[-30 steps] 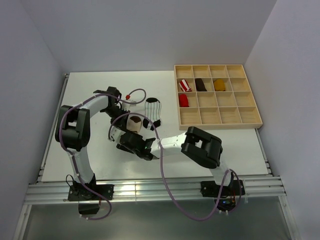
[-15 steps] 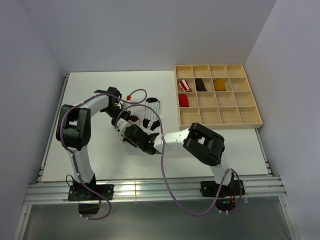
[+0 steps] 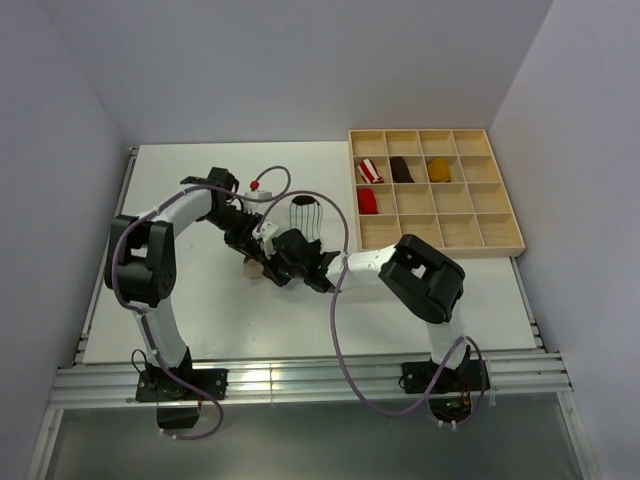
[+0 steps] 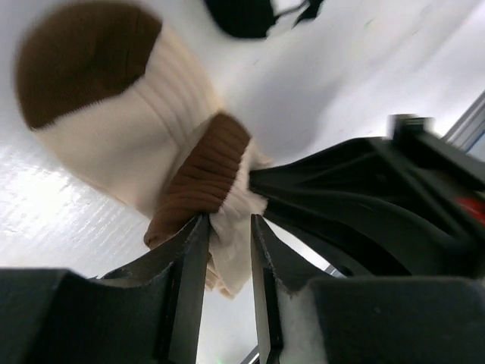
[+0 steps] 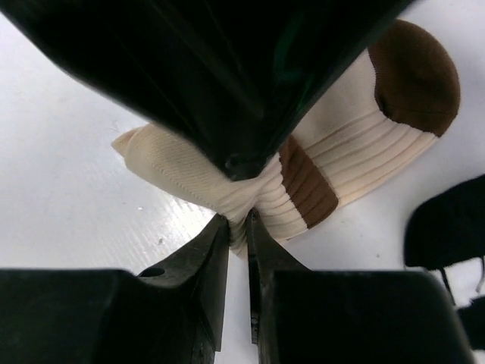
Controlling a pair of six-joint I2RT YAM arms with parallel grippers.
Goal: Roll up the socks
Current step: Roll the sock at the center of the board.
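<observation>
The cream sock [image 4: 136,144] with brown toe and band lies on the white table, bunched in the middle. My right gripper [image 5: 236,220] is shut on a fold of this cream sock [image 5: 348,152]. My left gripper [image 4: 229,221] faces it from the other side. Its jaws are parted, with a loose flap of cream cloth between them and a gap on one side. In the top view both grippers meet over the cream sock [image 3: 251,268], which is mostly hidden. The white sock with black stripes [image 3: 305,214] lies flat just behind them, untouched.
A wooden compartment tray [image 3: 436,253] stands at the back right. It holds a red-and-white bundle [image 3: 370,169], a red bundle [image 3: 368,200], a dark brown bundle [image 3: 401,169] and a mustard bundle [image 3: 439,169]. Purple cables arc over both arms.
My right gripper has shut on a fold of the cream sock. My left gripper has opened its jaws around the cloth.
</observation>
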